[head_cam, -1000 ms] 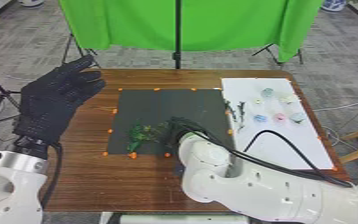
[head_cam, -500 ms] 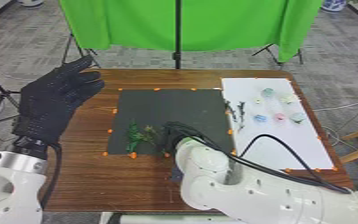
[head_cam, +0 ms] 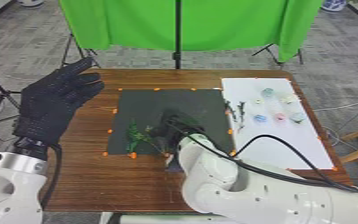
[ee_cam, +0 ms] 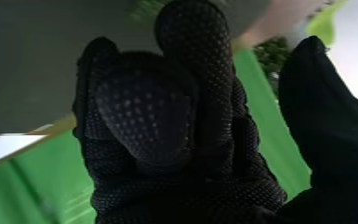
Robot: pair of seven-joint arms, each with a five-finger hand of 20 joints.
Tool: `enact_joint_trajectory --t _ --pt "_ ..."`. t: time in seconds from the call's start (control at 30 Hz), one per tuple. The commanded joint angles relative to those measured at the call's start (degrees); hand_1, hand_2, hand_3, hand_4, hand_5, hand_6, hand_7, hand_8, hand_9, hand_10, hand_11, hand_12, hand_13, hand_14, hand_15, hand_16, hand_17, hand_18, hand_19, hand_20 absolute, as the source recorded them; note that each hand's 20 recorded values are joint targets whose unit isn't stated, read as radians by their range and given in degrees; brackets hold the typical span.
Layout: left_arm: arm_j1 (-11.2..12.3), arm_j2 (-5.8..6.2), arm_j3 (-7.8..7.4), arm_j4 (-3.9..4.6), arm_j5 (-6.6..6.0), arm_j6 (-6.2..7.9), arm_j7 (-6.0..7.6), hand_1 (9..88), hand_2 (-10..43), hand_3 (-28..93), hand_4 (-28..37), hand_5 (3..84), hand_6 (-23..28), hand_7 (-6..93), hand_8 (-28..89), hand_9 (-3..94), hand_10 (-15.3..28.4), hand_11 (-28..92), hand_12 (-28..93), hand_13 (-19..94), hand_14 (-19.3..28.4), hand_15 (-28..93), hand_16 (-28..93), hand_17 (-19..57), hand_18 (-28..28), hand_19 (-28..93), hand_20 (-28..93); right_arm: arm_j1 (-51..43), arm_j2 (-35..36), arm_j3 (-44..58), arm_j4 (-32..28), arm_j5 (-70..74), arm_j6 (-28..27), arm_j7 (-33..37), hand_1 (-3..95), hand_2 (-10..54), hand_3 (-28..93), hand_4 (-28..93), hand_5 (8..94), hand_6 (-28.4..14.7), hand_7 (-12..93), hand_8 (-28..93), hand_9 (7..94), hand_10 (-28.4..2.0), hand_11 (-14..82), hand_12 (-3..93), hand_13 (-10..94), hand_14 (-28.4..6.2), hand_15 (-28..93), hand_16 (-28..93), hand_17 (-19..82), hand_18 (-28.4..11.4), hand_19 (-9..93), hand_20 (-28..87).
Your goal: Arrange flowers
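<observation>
In the head view my right hand (head_cam: 177,127) is over the lower right part of the dark mat (head_cam: 149,102). Green leafy sprigs (head_cam: 134,136) lie on the mat just left of it, some close to its fingers. The right wrist view has the same hand (ee_cam: 215,90) with mostly straight fingers, one bent inward, and the thumb apart; blurred green leaves (ee_cam: 147,9) are beyond the fingertips. My left hand (head_cam: 55,97) is raised at the table's left edge, open and holding nothing. Small blue (head_cam: 260,118), pink (head_cam: 279,117) and pale (head_cam: 289,99) flowers rest on the white sheet (head_cam: 282,145).
Thin dark-green stems (head_cam: 240,112) lie along the white sheet's left side. Orange markers (head_cam: 133,155) line the mat's border. A green cloth (head_cam: 131,25) on a stand is behind the brown table (head_cam: 87,175). Black cables run along my right arm.
My right hand shifted left and nearer, then a little farther up the mat. The sprigs beside it lie in about the same place as before. My left hand has stayed still.
</observation>
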State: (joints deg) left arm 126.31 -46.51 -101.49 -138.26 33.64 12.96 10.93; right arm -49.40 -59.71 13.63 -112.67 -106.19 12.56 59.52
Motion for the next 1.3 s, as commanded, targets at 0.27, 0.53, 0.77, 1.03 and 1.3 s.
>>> enact_joint_trajectory --t 0.27,0.53,0.77,1.03,1.3 --pt "-1.24 0.55 1.10 0.42 -0.13 0.16 -0.34 21.9 8.0 78 -22.7 41.4 12.5 13.1 -8 34.7 22.9 33 11 24 28.4 55 -11 -9.6 27.9 62 3 6.66 -5.02 -1.16 5.31 11.37 -9.96 -6.66 29.1 4.6 73 -22 63.2 -2.4 12 -12 92.0 -13.8 33.5 20.4 89 -7.8 63 19 44 -21.6 93 -7" --pt "-1.64 0.63 1.37 0.78 -0.24 -0.23 -0.26 22.0 8.0 78 -22.7 41.5 12.5 13.0 -8 34.7 23.0 33 11 24 28.4 56 -11 -9.6 27.9 62 3 7.95 -6.17 -2.61 7.81 12.31 -11.62 -4.87 28.3 5.6 73 -22 59.7 -1.7 12 -12 91.6 -13.9 34.1 20.2 88 -8.1 63 19 43 -21.7 93 -7" --pt "-2.83 0.38 1.88 1.26 -0.05 -1.26 -0.76 21.9 8.0 78 -22.6 41.5 12.6 12.9 -8 34.7 22.9 33 11 24 28.4 56 -11 -9.6 27.9 62 3 9.01 -7.72 -4.26 9.84 11.64 -14.35 -2.60 27.6 6.5 73 -22 58.2 -1.3 12 -12 91.4 -14.1 34.3 20.0 88 -8.2 64 19 43 -21.8 93 -7" --pt "-3.09 0.57 2.06 1.39 -0.19 -1.51 -1.04 21.9 7.9 79 -22.7 41.5 12.6 13.0 -8 34.7 22.9 33 11 24 28.4 56 -11 -9.6 28.0 62 3 10.13 -8.02 -5.99 11.32 10.33 -12.54 0.69 26.1 8.0 72 -22 57.6 -1.6 11 -12 91.7 -14.2 34.3 19.9 88 -8.2 64 18 44 -21.7 93 -8" --pt "-3.81 0.41 2.52 1.65 -0.10 -1.54 -1.71 21.9 8.0 78 -22.6 41.5 12.6 13.0 -8 34.7 22.9 33 11 24 28.4 56 -11 -9.7 28.0 62 3 11.27 -7.98 -7.21 12.00 8.33 -10.89 3.43 25.3 8.6 72 -22 57.9 -2.3 11 -12 92.6 -14.2 34.1 19.6 89 -8.2 63 18 45 -22.0 93 -7"
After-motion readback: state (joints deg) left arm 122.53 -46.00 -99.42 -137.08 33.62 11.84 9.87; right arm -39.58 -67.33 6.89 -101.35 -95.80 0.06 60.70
